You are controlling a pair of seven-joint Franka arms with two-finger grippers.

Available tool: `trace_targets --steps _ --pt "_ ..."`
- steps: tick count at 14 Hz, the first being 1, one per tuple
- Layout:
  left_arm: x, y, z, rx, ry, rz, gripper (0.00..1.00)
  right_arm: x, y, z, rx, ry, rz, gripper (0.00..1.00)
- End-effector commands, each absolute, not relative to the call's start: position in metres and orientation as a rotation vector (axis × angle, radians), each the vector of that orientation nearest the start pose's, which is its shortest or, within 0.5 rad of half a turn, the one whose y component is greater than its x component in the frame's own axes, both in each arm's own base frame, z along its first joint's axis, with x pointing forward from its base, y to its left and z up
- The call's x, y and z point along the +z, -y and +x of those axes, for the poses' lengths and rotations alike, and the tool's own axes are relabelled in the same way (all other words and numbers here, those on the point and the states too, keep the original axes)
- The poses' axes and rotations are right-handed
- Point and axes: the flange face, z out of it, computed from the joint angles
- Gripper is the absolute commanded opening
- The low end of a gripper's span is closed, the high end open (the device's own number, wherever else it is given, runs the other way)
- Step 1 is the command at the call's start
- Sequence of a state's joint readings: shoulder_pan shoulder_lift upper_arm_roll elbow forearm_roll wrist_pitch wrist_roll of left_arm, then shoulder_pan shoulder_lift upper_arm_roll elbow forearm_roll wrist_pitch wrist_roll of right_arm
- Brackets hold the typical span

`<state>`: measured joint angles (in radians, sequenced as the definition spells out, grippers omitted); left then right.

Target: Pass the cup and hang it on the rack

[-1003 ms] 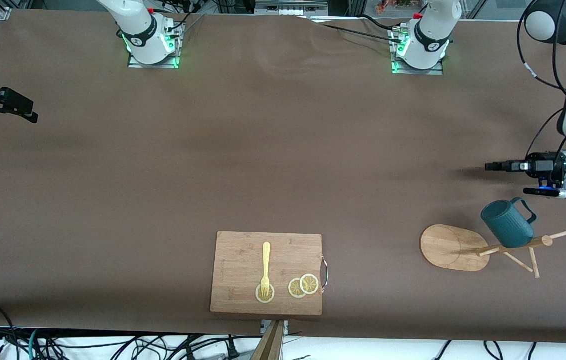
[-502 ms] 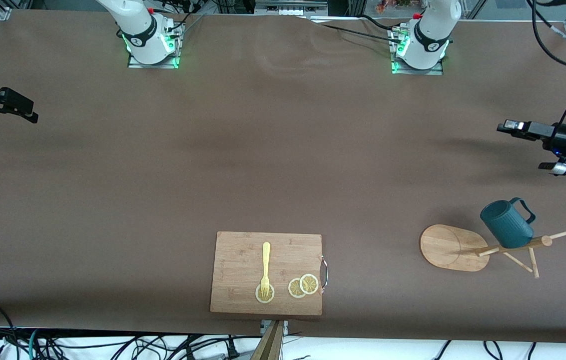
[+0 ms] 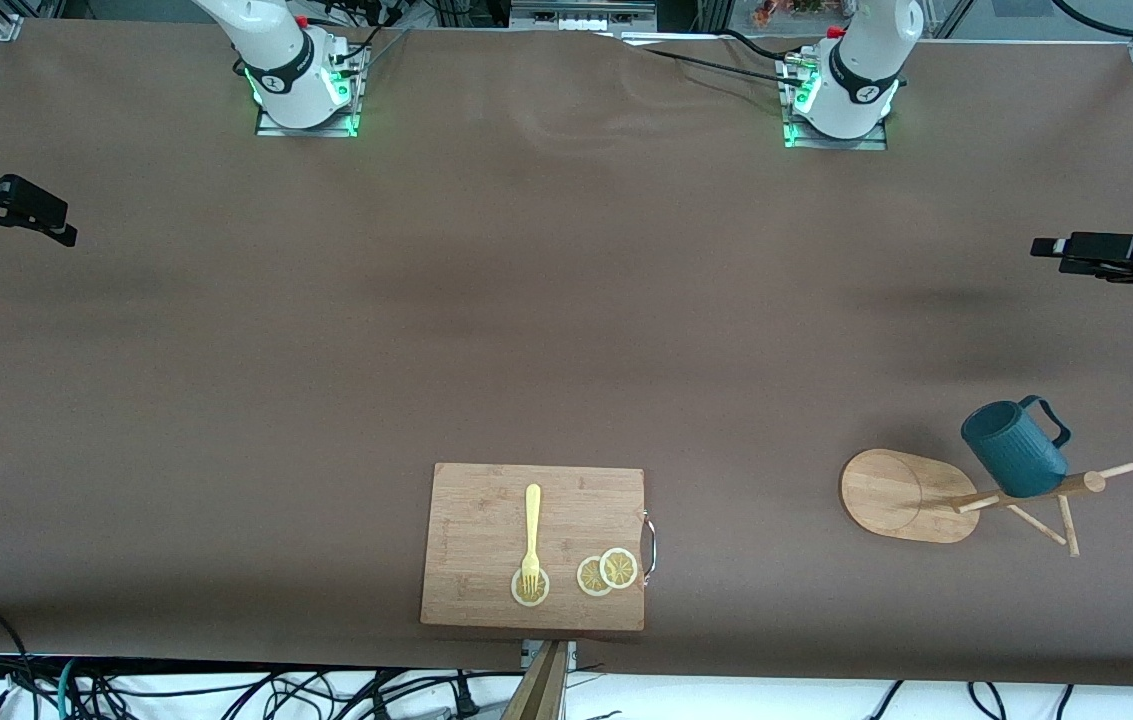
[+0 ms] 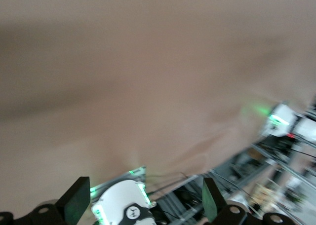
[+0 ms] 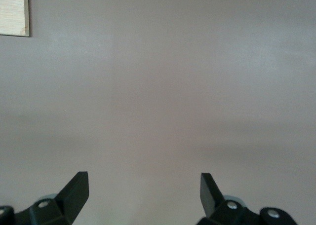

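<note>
The dark teal ribbed cup [image 3: 1014,450] hangs tilted on the pegs of the bamboo rack [image 3: 901,495], close to the top of its pole, with its handle toward the arm bases. The rack stands near the front camera at the left arm's end of the table. My left gripper [image 3: 1046,247] is in the air over that end of the table, apart from the cup, open and empty; in its wrist view the left gripper [image 4: 144,200] shows bare table and an arm base. My right gripper [image 3: 66,226] waits over the right arm's end, open and empty; the right gripper [image 5: 143,190] faces bare table.
A rectangular bamboo cutting board [image 3: 486,500] lies at the front edge mid-table, with a yellow fork [image 3: 531,535] and lemon slices [image 3: 608,571] on it. Its corner [image 5: 14,12] shows in the right wrist view. The arm bases [image 3: 301,85] stand along the back edge.
My left gripper has drawn away from the cup, rising and moving toward the table's end and the arm bases. The cup stays on the rack. The right arm has not moved.
</note>
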<state>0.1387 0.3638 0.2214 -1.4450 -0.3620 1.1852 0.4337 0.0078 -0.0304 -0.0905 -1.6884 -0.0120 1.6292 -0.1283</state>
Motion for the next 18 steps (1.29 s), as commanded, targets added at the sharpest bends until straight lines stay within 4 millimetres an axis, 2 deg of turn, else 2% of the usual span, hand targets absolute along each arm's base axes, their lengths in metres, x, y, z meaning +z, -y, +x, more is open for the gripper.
trace_targets --steps 1,4,7,10,11,13,15,17,18 --pt "0.493 -0.095 0.607 0.663 -0.205 -3.357 1.0 0.595 0.044 0.548 0.038 0.057 -3.133 1.0" --pt "0.524 -0.05 0.625 0.412 -0.349 -3.186 1.0 0.595 0.043 0.548 0.033 0.056 -3.123 1.0" --pt "0.559 -0.039 0.637 0.172 -0.377 -3.161 1.0 0.595 0.043 0.548 0.032 0.053 -3.114 1.0" --pt "0.608 -0.032 0.616 0.06 -0.368 -3.156 1.0 0.595 0.042 0.548 0.034 0.055 -3.112 1.0" --pt "0.616 -0.022 0.609 0.071 -0.339 -3.161 1.0 0.595 0.042 0.548 0.034 0.055 -3.112 1.0" --pt "0.612 -0.019 0.6 0.19 -0.181 -3.176 1.0 0.595 0.042 0.548 0.037 0.055 -3.112 1.0" --pt "0.61 -0.018 0.598 0.23 -0.053 -3.176 1.0 0.595 0.042 0.548 0.036 0.055 -3.112 1.0" --pt "0.611 0.006 0.596 0.238 -0.054 -3.177 1.0 0.595 0.042 0.548 0.036 0.055 -3.112 1.0" --pt "0.62 0.015 0.589 0.235 -0.026 -3.177 1.0 0.595 0.042 0.548 0.036 0.055 -3.112 1.0"
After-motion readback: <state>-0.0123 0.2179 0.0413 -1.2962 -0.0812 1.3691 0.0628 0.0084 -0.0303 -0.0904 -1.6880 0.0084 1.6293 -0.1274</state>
